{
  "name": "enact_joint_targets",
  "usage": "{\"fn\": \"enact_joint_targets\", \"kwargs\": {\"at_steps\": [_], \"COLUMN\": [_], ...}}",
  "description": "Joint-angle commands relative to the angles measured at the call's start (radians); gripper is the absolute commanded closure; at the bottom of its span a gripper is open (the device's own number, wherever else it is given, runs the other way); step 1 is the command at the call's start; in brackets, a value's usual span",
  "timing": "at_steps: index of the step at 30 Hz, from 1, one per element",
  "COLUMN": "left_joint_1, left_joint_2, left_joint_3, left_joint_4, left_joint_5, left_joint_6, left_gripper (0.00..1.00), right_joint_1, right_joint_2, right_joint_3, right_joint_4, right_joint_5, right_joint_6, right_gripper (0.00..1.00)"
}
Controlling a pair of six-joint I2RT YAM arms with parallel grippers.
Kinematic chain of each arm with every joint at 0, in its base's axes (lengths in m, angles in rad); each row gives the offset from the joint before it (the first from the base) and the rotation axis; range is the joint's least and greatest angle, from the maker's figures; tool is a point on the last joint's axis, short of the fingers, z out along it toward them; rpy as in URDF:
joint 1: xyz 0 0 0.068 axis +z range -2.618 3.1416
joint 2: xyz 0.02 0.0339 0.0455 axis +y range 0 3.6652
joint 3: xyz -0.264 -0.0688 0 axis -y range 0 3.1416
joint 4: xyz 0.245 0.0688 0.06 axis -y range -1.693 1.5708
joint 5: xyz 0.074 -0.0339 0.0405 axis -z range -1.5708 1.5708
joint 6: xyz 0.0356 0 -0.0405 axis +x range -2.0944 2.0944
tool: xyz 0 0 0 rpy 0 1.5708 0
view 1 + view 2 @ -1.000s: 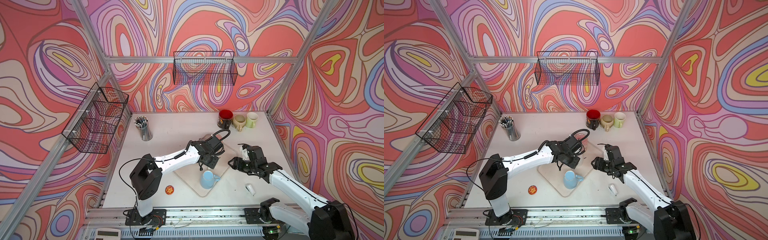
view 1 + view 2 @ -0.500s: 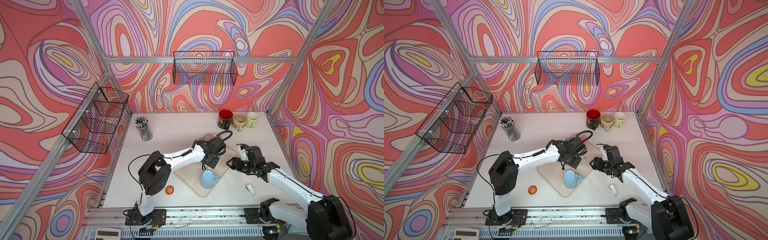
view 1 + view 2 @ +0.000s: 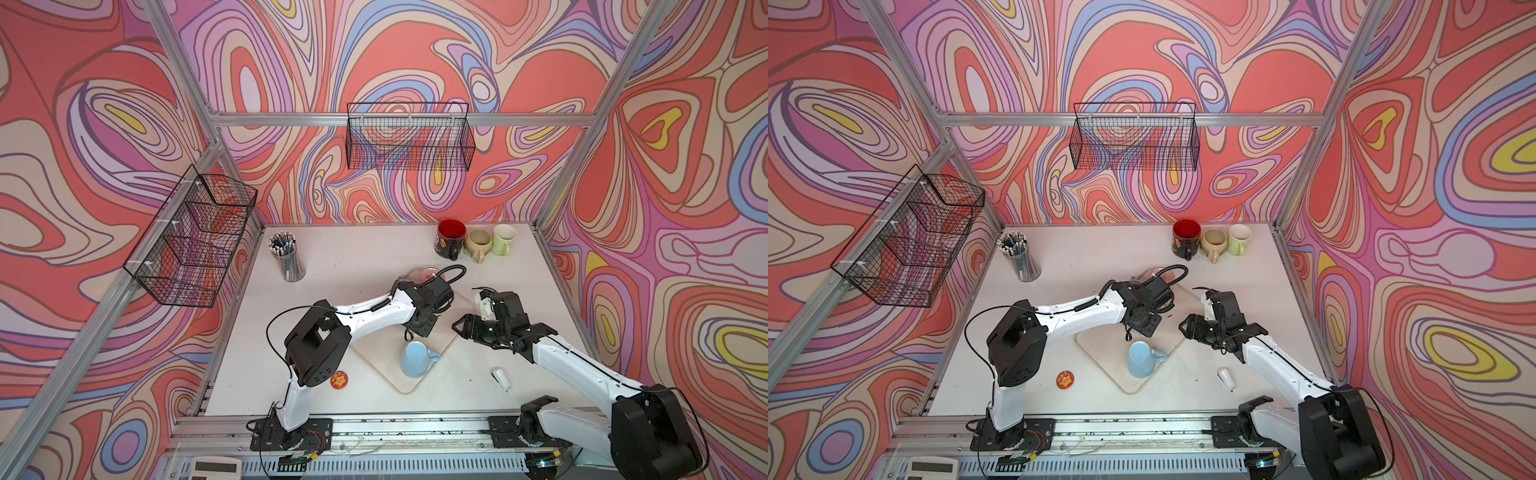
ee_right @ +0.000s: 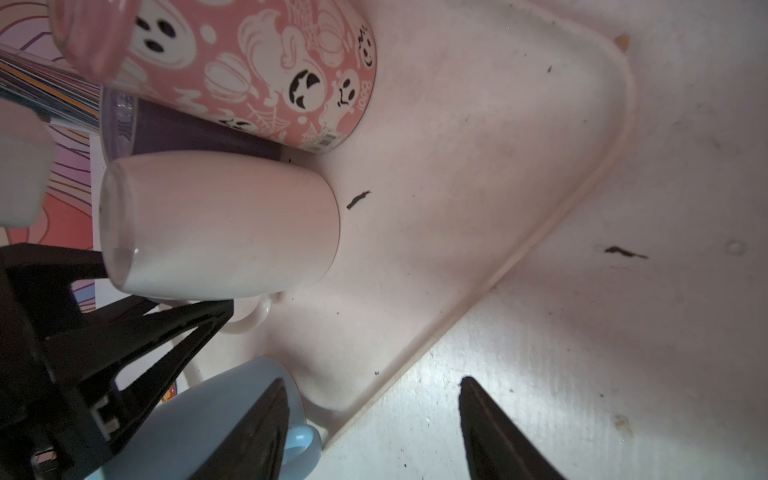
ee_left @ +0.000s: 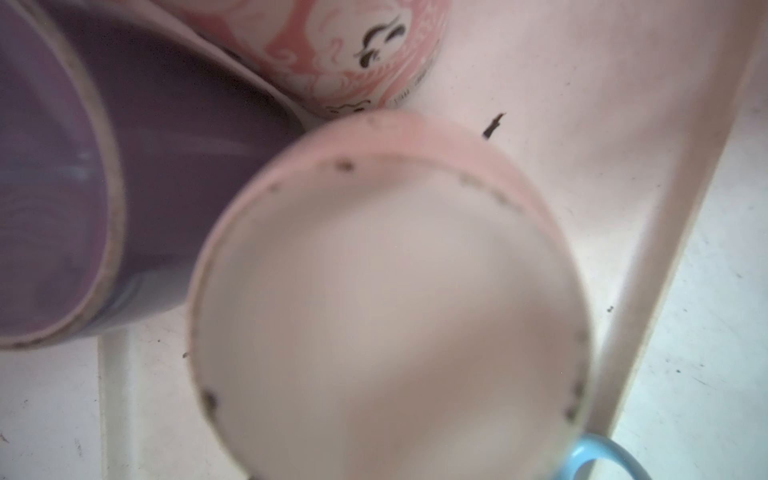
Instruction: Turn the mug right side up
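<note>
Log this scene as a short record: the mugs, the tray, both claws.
target: pale mug, upside down on the tray
neighbours: ghost mug and purple mug close beside it; blue mug near the tray's front corner
left claw: down over the pale mug, one finger by its handle; grip unclear
right claw: open, empty, at the tray's edge

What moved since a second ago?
The left arm swung its elbow to the right, and the left gripper edged in by the handle of the upside-down white mug; I can't tell if it grips yet. The right gripper slid slightly left toward the tray. The blue mug and the three mugs at the back stayed put.
</note>
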Motion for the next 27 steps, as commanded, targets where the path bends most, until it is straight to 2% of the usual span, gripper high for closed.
{"fn": "enact_joint_targets", "kwargs": {"at_steps": [1, 11, 17, 27], "left_joint_1": [-0.001, -0.001, -0.001, -0.001], "left_joint_2": [0.019, 0.021, 0.001, -0.046], "left_joint_3": [0.023, 0.026, 0.022, 0.007], "left_joint_4": [-0.041, -0.039, -0.038, -0.018], "left_joint_5": [-0.032, -0.033, -0.045, -0.044], "left_joint_6": [-0.009, -0.009, -0.003, 0.004], "left_gripper": [0.63, 0.83, 0.91, 0.98], "right_joint_1": [-0.007, -0.009, -0.009, -0.01], "right_joint_2": [0.008, 0.005, 0.005, -0.004], "right_joint_3": [-0.006, -0.006, -0.003, -0.001], "right_joint_4": [0.017, 0.014, 0.011, 0.003], "right_joint_5": [-0.009, -0.01, -0.014, -0.014], "right_joint_6": [-0.016, -0.016, -0.017, -0.02], "right_gripper": [0.33, 0.33, 0.33, 0.33]}}
